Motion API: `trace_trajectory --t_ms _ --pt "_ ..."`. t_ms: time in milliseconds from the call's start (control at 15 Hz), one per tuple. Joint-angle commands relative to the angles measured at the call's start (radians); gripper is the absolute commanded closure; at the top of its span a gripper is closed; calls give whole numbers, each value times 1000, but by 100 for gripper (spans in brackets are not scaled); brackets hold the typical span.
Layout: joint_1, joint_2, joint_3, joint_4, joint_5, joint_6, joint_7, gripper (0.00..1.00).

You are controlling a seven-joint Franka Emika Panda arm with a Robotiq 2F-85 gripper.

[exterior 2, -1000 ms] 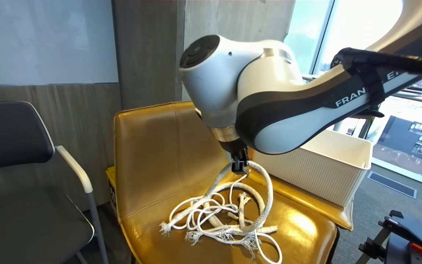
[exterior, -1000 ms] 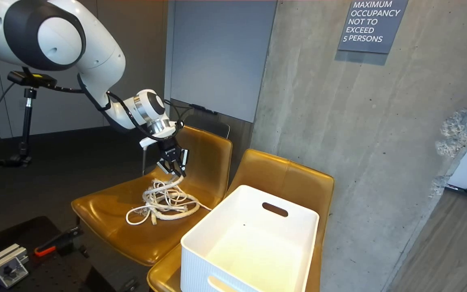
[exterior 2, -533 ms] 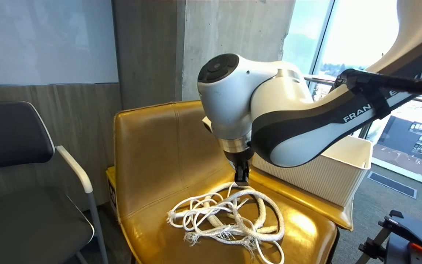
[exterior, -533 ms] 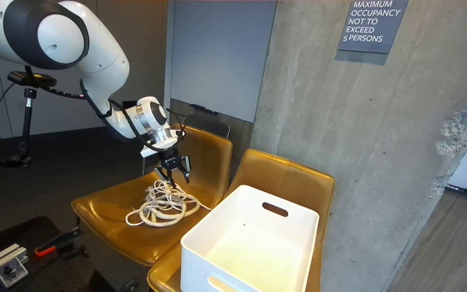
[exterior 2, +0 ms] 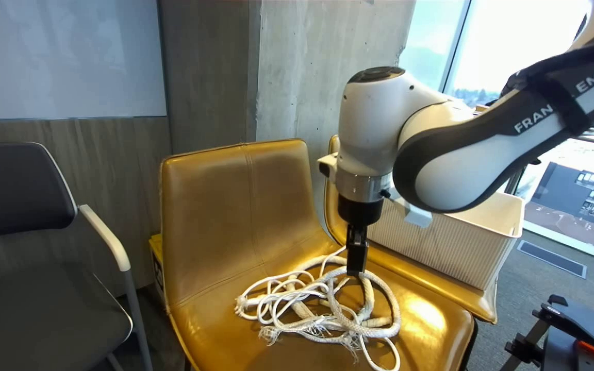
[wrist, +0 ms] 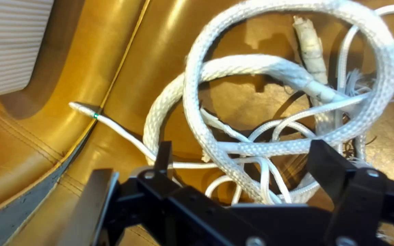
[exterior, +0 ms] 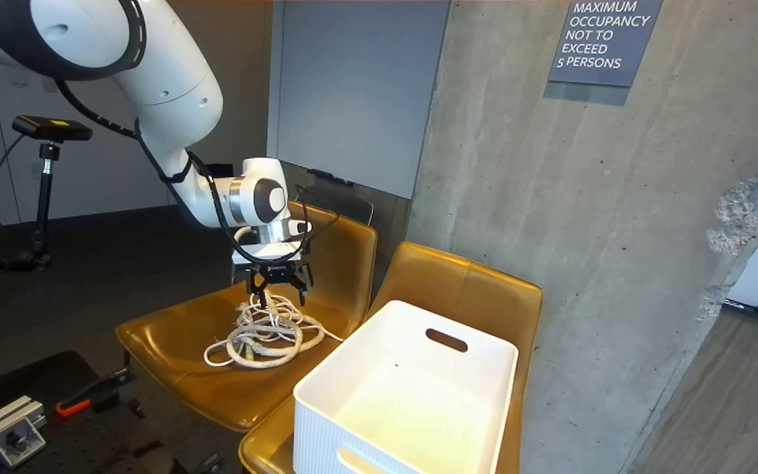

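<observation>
Braided rope [wrist: 272,148] (frayed), glossy leathery chair [exterior 2: 256,237], plastic bin [exterior: 316,431]

Sign [exterior: 605,43] on wall [exterior: 504,164]: "MAXIMUM OCCUPANCY NOT TO EXCEED 5 PERSONS"; arm [exterior 2: 462,154] w/ "FRAN… EMIKA", rest prob. under strap [exterior 2: 562,103].

The same tan chair [exterior 2: 235,201] from above in both exterior views; wrist view close over white ropes [wrist: 272,147]

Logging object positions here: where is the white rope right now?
In both exterior views, the white rope lies tangled on a tan chair, left of the white bin, under the open gripper.
</observation>
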Motion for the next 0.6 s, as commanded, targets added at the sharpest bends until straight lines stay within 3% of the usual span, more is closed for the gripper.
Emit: trace_trajectory --t_ms 0,267,467,533 --pt "-142 -74 66 -51 208 10 -231 0" --pt "-212 -107 116 -2 388 -58 -385 0" --pt "-209 -108 97 71 401 -120 -455 0" --pt "-185 -101 77 33 388 -71 -409 0"
